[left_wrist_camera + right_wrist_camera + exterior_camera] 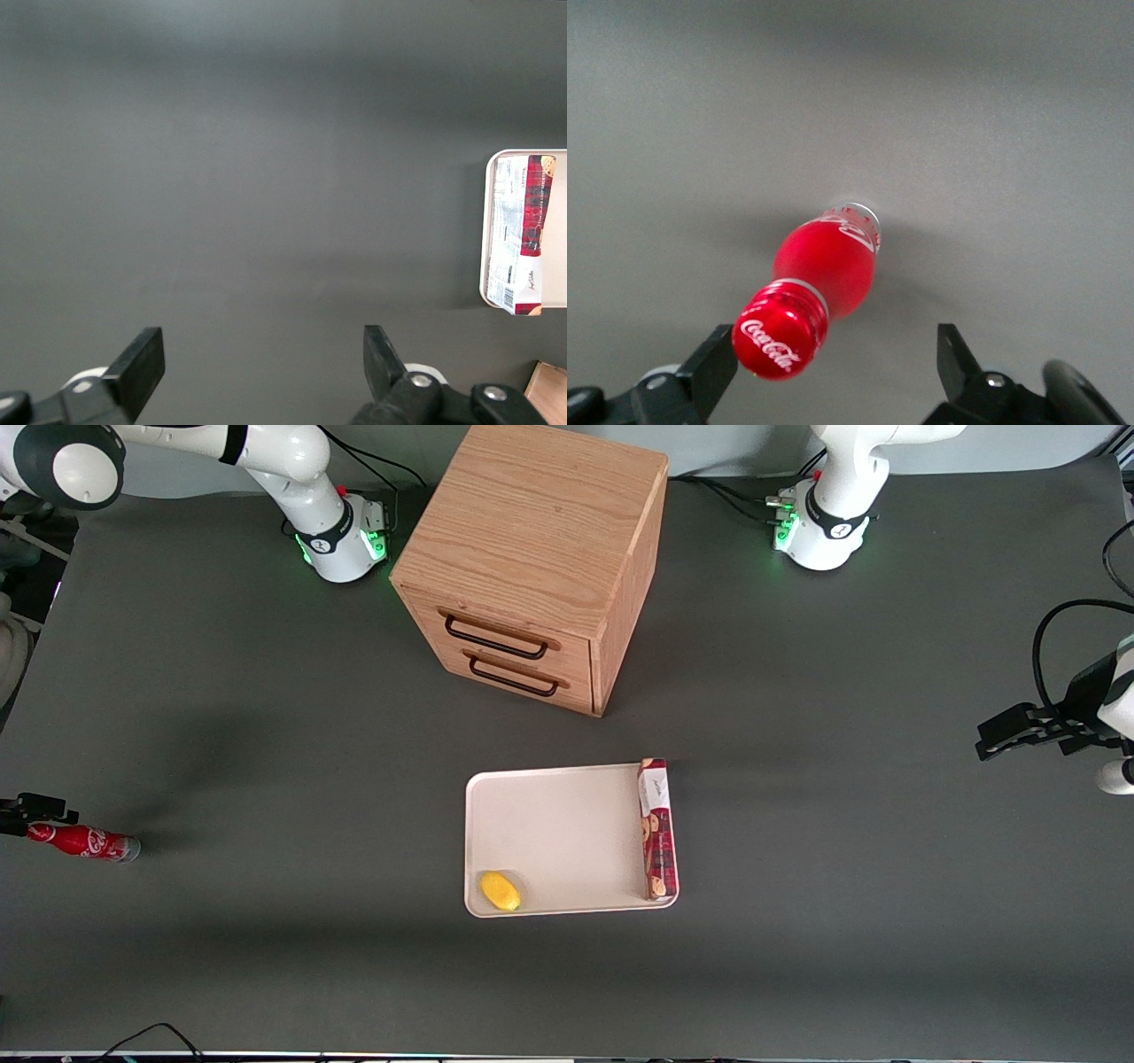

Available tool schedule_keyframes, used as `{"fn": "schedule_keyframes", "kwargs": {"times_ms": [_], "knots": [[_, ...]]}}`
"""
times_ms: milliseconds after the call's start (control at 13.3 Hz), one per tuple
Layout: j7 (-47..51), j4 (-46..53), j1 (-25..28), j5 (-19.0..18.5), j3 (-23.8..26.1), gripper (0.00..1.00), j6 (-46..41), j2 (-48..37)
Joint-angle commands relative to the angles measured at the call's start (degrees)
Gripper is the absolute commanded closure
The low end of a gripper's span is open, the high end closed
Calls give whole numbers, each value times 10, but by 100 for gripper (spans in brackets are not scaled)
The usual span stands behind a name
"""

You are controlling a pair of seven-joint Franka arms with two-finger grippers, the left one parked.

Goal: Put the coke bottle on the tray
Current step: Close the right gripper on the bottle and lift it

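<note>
The gripper (833,372) is held with its fingers apart, above the cap end of the coke bottle (84,841), which is not gripped. The bottle stands on the table (266,974) at the working arm's end, well apart from the tray (567,837). A cookie box (656,829) and a yellow object (500,891) lie on the tray. Judged so, grasp, carry and placing all remain to be done.

We've got a red coke bottle (82,841) with white script and a silvery-grey base, next to the black hand (833,367). The tray (558,841) is cream-white, holding a yellow lemon (500,891) and a red-plaid cookie box (656,828). The bench (266,717) is dark grey, and the drawer cabinet (532,558) is light oak with black handles.
</note>
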Motion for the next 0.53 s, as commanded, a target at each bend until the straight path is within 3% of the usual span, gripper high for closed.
{"fn": "schedule_keyframes", "kwargs": {"times_ms": [0,450], "knots": [[7,22,5,2,-1,5,-3,12],[7,35,17,1,-4,35,-3,12]]}}
